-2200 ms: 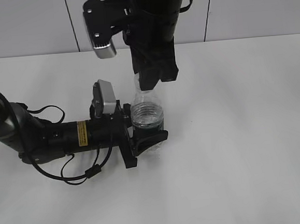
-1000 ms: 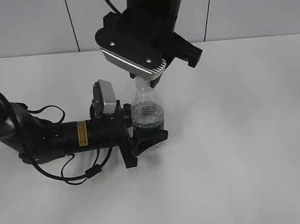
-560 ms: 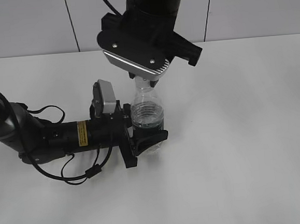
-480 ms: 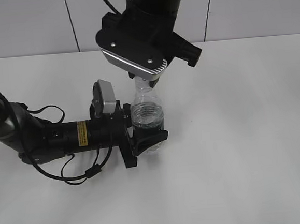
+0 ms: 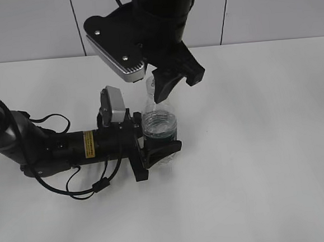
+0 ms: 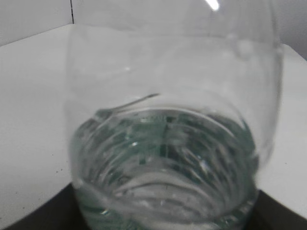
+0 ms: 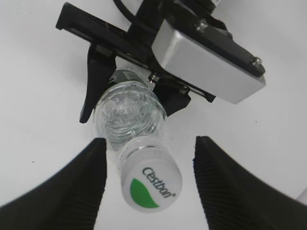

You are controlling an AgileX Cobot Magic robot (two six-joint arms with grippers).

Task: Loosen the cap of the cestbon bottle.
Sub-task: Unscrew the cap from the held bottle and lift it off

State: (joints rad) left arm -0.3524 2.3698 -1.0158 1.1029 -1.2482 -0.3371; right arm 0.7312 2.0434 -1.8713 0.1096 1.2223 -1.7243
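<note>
Near the middle of the white tabletop (image 5: 255, 164), somewhat toward its far edge, the cestbon bottle (image 5: 160, 129) stands upright, clear and ribbed, holding some water low in its body. At its lower body the left gripper (image 5: 155, 141) reaches in level from the left edge side, its two black jaws set on either side of the bottle and pressed to its wall, so the bottle is clamped there; the left wrist view fills with the bottle's clear wall (image 6: 168, 143) and shows only dark edges of the jaws along its bottom corners. Above, the right gripper (image 5: 159, 87) hangs from the dark arm that comes down from the far edge, its silver camera housing (image 5: 114, 49) turned out to the left. In the right wrist view the two dark fingers (image 7: 62, 187) of the right gripper (image 7: 148, 184) stand wide apart, one on each side of the cap (image 7: 149, 179), with bare tabletop showing between each finger and the cap, so nothing is held. That cap is white, round, seated on the bottle's neck, and carries a green leaf mark and the printed brand name on its top. Below it in the same view lie the bottle's shoulder (image 7: 128, 115) and the left gripper's black jaws around the bottle
</note>
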